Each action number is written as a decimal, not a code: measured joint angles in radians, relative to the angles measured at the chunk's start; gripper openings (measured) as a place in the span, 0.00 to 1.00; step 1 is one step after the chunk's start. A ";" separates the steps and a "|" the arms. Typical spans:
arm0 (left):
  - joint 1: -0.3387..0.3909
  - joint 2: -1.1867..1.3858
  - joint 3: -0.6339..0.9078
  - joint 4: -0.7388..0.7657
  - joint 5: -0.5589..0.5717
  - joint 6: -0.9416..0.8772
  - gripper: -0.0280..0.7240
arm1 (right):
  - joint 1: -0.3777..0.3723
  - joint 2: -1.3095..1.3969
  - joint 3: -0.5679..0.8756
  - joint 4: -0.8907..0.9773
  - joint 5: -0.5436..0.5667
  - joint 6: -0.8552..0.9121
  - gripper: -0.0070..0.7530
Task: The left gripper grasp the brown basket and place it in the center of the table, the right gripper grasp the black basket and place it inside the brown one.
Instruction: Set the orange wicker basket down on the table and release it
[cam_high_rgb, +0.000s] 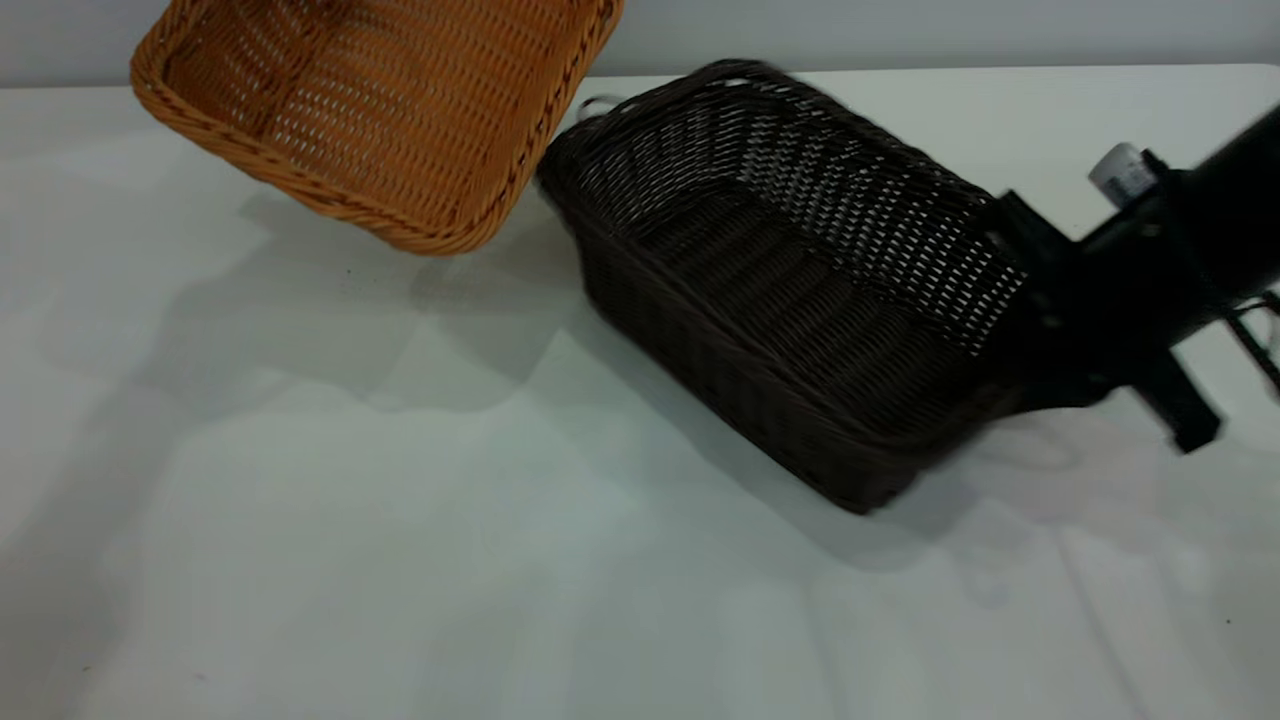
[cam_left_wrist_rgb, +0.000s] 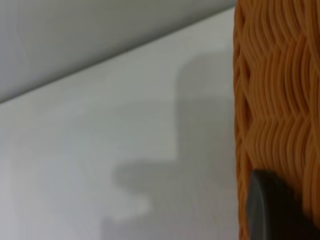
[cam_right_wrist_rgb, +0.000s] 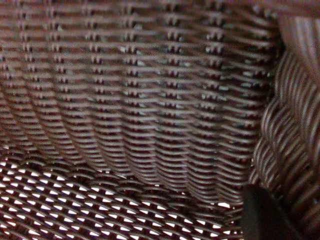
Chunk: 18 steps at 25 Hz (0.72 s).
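Note:
The brown basket (cam_high_rgb: 390, 110) hangs tilted above the table (cam_high_rgb: 400, 520) at the back left, its opening facing the exterior camera and its top cut off by the picture's edge. The left gripper is out of the exterior view. In the left wrist view one dark finger (cam_left_wrist_rgb: 272, 212) presses against the basket's orange weave (cam_left_wrist_rgb: 280, 100), so the gripper is shut on its wall. The black basket (cam_high_rgb: 790, 280) is tilted right of centre, its far left corner close to the brown basket. The right gripper (cam_high_rgb: 1020, 300) is shut on its right end; its finger (cam_right_wrist_rgb: 265, 215) lies on the dark weave (cam_right_wrist_rgb: 150, 100).
The right arm (cam_high_rgb: 1200, 230) reaches in from the right edge, low over the table. A grey wall (cam_high_rgb: 900, 30) runs behind the table's back edge. Bare tabletop spreads across the front and the left.

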 joint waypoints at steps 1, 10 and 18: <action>0.000 0.000 0.000 0.000 0.014 0.014 0.14 | -0.034 -0.010 -0.008 -0.038 0.010 -0.018 0.12; -0.089 0.005 0.000 0.001 0.340 0.470 0.14 | -0.437 -0.221 -0.278 -0.356 0.240 -0.042 0.12; -0.293 0.111 -0.001 -0.041 0.341 0.733 0.15 | -0.531 -0.271 -0.342 -0.511 0.451 -0.046 0.12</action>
